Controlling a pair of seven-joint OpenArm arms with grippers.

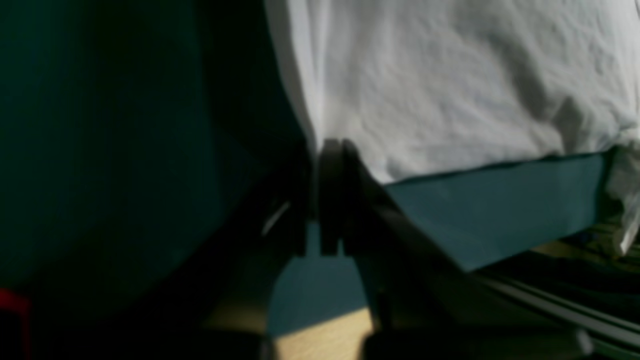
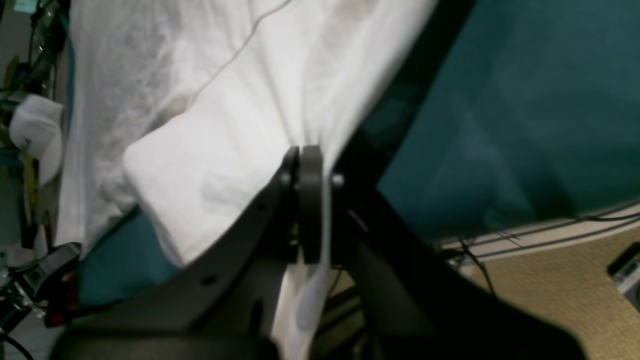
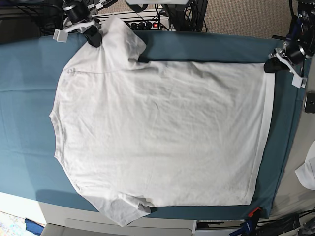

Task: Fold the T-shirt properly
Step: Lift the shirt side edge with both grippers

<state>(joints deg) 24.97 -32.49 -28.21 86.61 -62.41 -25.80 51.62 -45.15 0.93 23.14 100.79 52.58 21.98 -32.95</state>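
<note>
White T-shirt (image 3: 162, 132) partly lying on teal table cloth (image 3: 24, 103), both far-edge corners pinched and held up.
Right gripper (image 2: 305, 165) clamped on the sleeve/shoulder corner, left gripper (image 1: 332, 150) closed on the hem corner; likely holding that edge up to fold it over the body toward the near side.

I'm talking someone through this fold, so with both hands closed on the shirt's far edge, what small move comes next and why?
Probably lift both hands a little together. The left hand pinches the hem corner and the right hand pinches the sleeve, while the T-shirt's far edge is already up off the teal cloth. Raising that edge evenly should let it be carried across without dragging or skewing.
</note>
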